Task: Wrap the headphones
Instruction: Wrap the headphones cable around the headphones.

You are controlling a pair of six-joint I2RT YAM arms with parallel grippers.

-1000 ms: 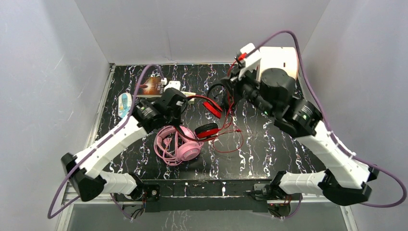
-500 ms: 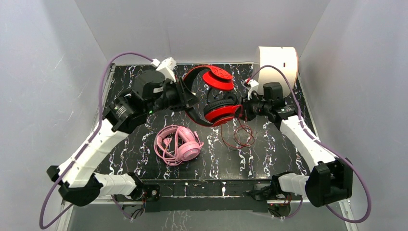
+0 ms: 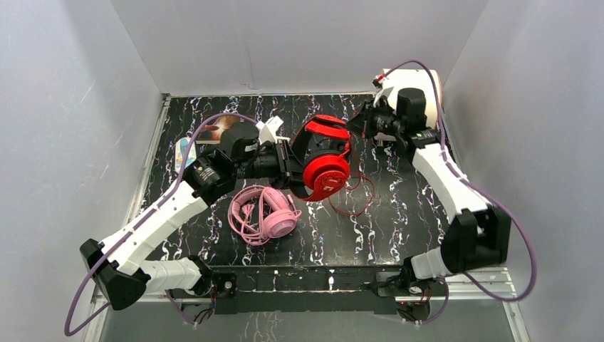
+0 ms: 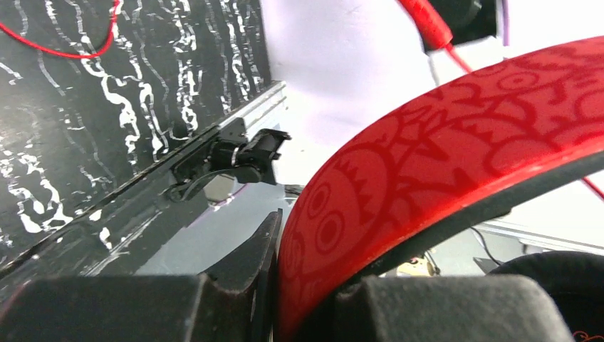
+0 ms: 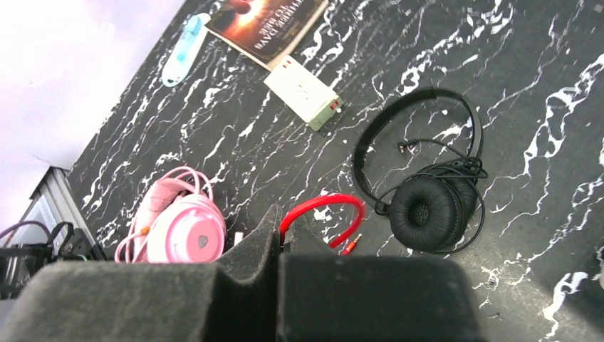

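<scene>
My left gripper is shut on the headband of the red headphones and holds them above the table's middle. The left wrist view shows the patterned red headband clamped in the left gripper. My right gripper, near the back right, is shut on the thin red cable; its plug hangs just past the right gripper. More red cable loops on the table. The pink headphones lie front centre. The black headphones lie on the table with their cable coiled.
A white cylinder stands in the back right corner behind my right arm. A book, a white box and a light blue object lie at the back left of the black marbled table.
The left arm has brought the red headphones to the right. The right gripper has moved with the red cable, and the loose loop has shifted.
</scene>
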